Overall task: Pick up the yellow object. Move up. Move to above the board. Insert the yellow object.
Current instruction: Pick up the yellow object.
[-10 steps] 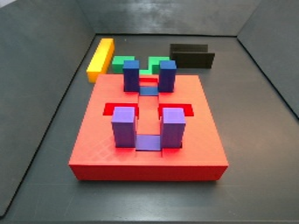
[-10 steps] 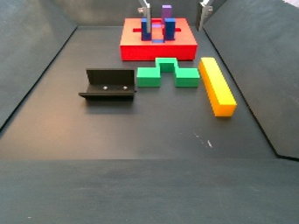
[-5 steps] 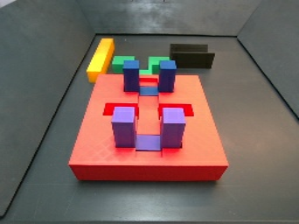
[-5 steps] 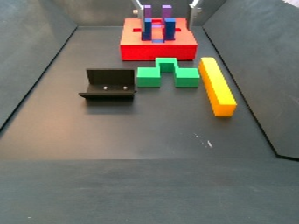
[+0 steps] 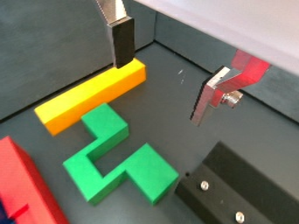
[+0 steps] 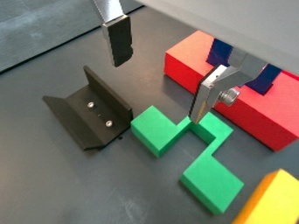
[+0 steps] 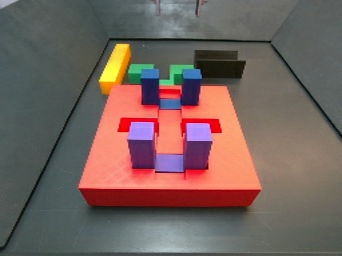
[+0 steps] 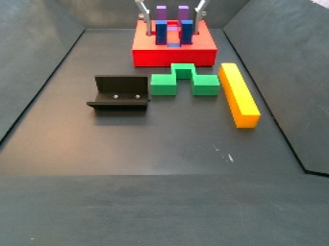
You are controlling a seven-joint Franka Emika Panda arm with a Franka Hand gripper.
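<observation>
Here we see the board [image 7: 167,150], red with blue and purple posts, filling the middle of the grey tray floor [image 8: 154,202]. The yellow object [image 8: 238,93] lies flat on the floor beside the green notched block [image 8: 184,81], near the side wall. The fixture [image 8: 119,93] stands just beyond the green block. The gripper [image 5: 170,74] hangs high above these pieces, its fingers [image 5: 122,42] spread apart with nothing between them.

The dark grey floor [image 8: 154,144] carries the red board [image 8: 175,43], yellow bar [image 8: 238,93], green block [image 8: 184,81] and black fixture [image 8: 121,93]; the claw [image 8: 168,10] hangs above, empty.
</observation>
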